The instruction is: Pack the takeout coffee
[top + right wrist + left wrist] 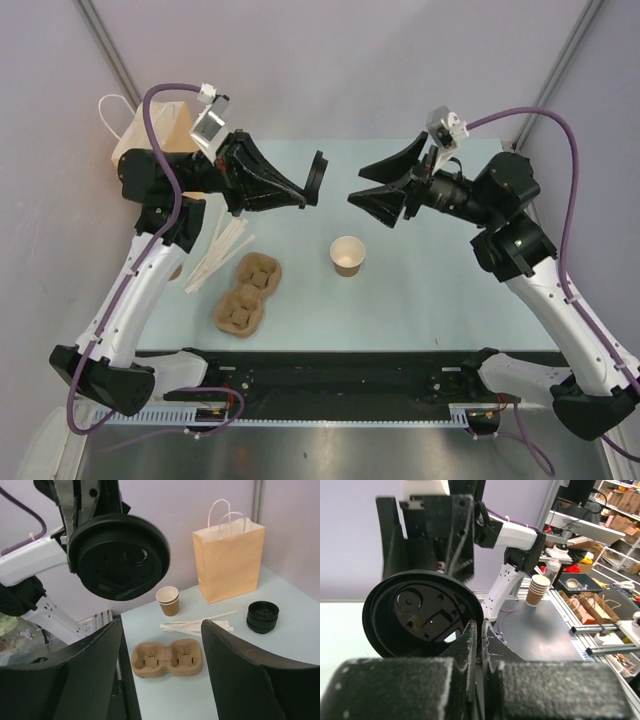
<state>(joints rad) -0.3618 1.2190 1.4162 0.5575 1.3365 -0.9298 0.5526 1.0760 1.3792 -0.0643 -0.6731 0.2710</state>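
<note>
The takeout coffee is out of view; no lidded cup shows. My left gripper (308, 186) (482, 626) is raised above the table's far middle, shut on the rim of a round black lid (318, 178) (420, 612) (120, 555) held on edge. My right gripper (360, 186) (161, 630) faces it a short gap away, open, with nothing between its fingers. A lidless tan paper cup (347, 255) stands upright on the table below and between the two grippers.
A tan paper bag (160, 130) (230, 560) stands at the far left. Near it are a stack of black lids (262, 616), wrapped stirrers (220, 250) (197, 625), stacked brown cups (168, 600) and a two-cup pulp carrier (247, 293) (167, 657).
</note>
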